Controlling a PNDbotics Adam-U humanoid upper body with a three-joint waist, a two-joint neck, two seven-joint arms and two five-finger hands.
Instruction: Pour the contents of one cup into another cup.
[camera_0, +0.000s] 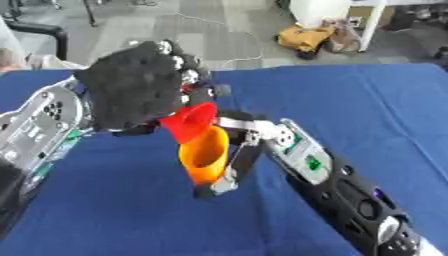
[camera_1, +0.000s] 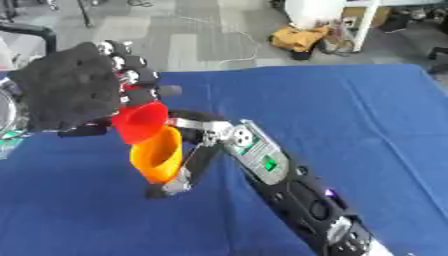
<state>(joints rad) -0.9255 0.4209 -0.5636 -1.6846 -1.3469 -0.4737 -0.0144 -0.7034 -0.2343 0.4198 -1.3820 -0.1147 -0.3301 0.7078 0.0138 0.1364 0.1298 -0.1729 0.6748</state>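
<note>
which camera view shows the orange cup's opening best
Both about equally: in the left eye view the orange cup opens toward the camera, its inside visible under the tilted red cup. The right eye view shows the same cup's opening about equally wide.

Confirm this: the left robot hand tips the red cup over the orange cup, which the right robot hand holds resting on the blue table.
Not resting: in the left eye view the right robot hand holds the orange cup up above the blue table. The left robot hand does tip the red cup over it.

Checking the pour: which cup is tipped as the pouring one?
The red cup in the left hand, tipped with its rim down over the orange cup's mouth. The orange cup, below it, is held by the right hand.
</note>
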